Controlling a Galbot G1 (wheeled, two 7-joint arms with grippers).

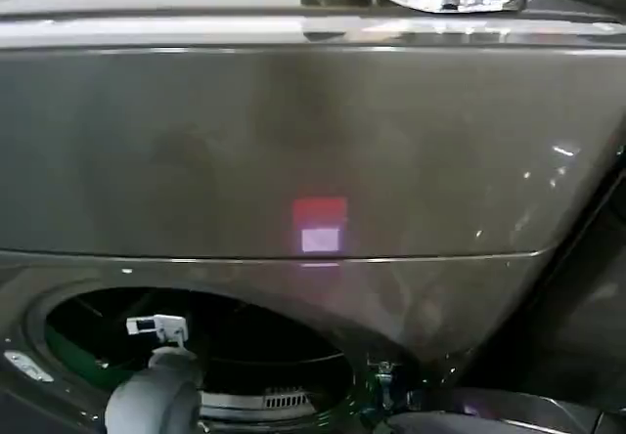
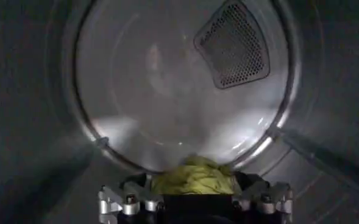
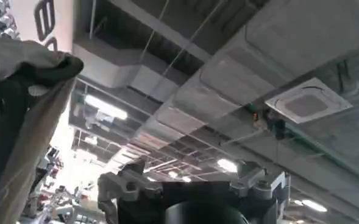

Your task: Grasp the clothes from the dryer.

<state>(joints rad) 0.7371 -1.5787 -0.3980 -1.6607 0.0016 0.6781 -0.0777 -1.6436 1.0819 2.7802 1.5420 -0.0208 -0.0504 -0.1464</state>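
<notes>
Clothes, a yellow-green bundle, sit low inside the dryer drum, just ahead of the open fingers of the left gripper, whose arm reaches through the porthole, while the right gripper points ceilingward, finger state unclear.

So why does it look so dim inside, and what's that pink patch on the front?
Left wrist view: the dryer drum is dim, with bright glare low on its back wall; the clothes stand out yellow-green at the left gripper. Head view: the pink patch looks like a reflection on the glossy panel.
</notes>
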